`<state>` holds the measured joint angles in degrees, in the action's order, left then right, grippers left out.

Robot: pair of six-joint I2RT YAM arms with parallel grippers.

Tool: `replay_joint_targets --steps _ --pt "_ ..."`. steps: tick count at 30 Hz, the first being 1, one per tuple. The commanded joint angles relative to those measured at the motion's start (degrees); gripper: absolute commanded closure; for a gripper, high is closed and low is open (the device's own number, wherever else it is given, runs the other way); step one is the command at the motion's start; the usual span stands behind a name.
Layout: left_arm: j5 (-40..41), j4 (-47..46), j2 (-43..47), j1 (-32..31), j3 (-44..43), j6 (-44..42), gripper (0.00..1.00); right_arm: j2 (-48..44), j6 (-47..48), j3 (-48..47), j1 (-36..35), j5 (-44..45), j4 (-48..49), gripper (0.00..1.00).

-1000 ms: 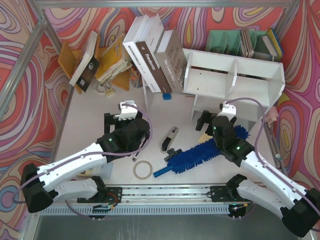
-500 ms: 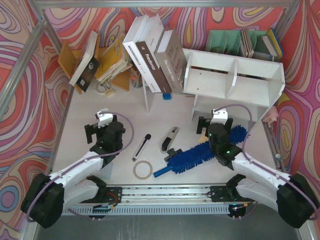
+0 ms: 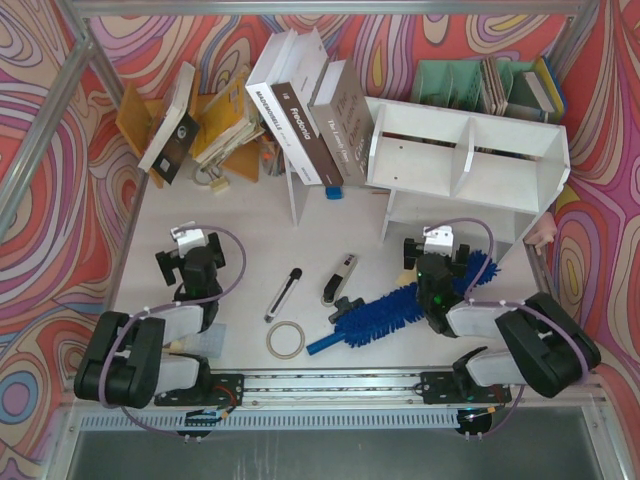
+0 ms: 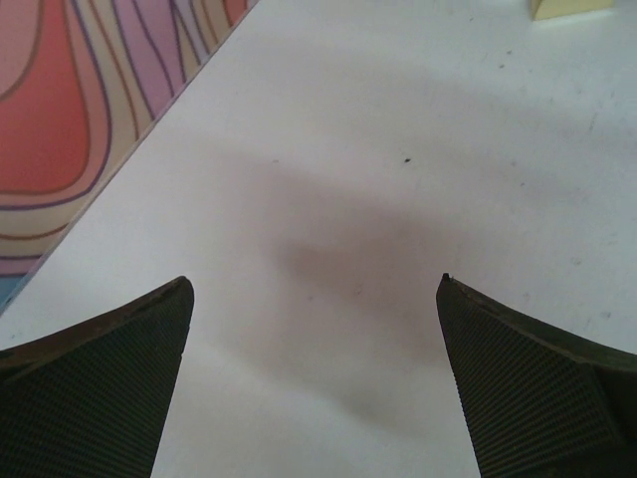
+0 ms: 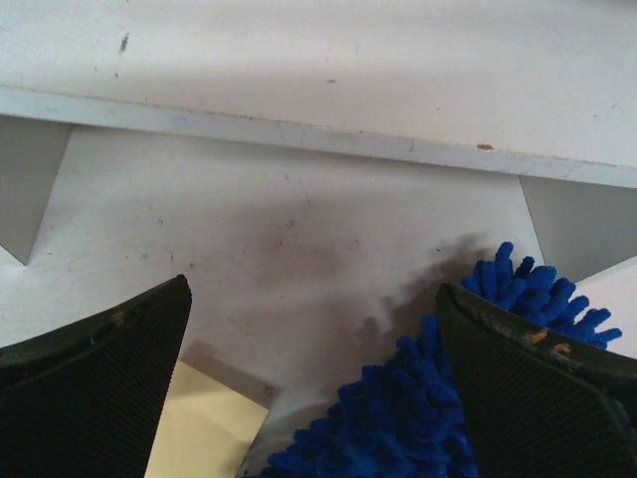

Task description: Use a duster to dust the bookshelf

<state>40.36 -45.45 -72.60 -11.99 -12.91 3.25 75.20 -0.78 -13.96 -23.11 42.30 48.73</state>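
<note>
Plainly wide apart and empty: left gripper [image 4: 314, 281] lower left, right gripper [image 5: 314, 281] lower right beside one duster [image 3: 385, 312], one bookshelf [image 3: 500, 175] above.

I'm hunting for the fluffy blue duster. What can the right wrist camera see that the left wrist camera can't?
Only the right wrist view shows the duster and the bookshelf board above it. Only the left wrist view shows the swirly wall. Both show the white table and a wide-open pincer holding nothing: the right pincer in one, the left pincer in the other.
</note>
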Motion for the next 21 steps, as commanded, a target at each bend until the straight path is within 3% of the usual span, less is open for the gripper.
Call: replay_joint_targets --steps 1,4,8,10,15,21 --pt "-9.82 -5.13 -1.93 2.88 -2.14 0.6 0.02 3.67 3.89 1.97 1.42 -1.9 15.3 0.01" --pt "-12.73 -5.72 -2.93 4.58 -2.56 0.31 0.02 5.81 4.85 2.35 2.71 -6.91 18.29 0.01" --pt "-19.05 -18.92 -12.3 9.48 -0.45 2.45 0.02 9.93 8.42 1.67 4.3 -11.71 24.35 0.01" --pt "-21.82 -13.44 -12.51 10.76 -2.92 3.7 0.02 11.33 9.66 0.94 5.14 -14.29 25.21 0.01" --pt "-23.55 -9.65 -13.76 12.12 -5.24 4.84 0.02 12.96 10.44 -0.01 8.84 -19.65 25.94 0.01" --pt "-23.32 -10.29 -14.56 12.08 -5.53 4.61 0.02 16.16 6.33 -0.53 14.47 -29.93 27.63 0.01"
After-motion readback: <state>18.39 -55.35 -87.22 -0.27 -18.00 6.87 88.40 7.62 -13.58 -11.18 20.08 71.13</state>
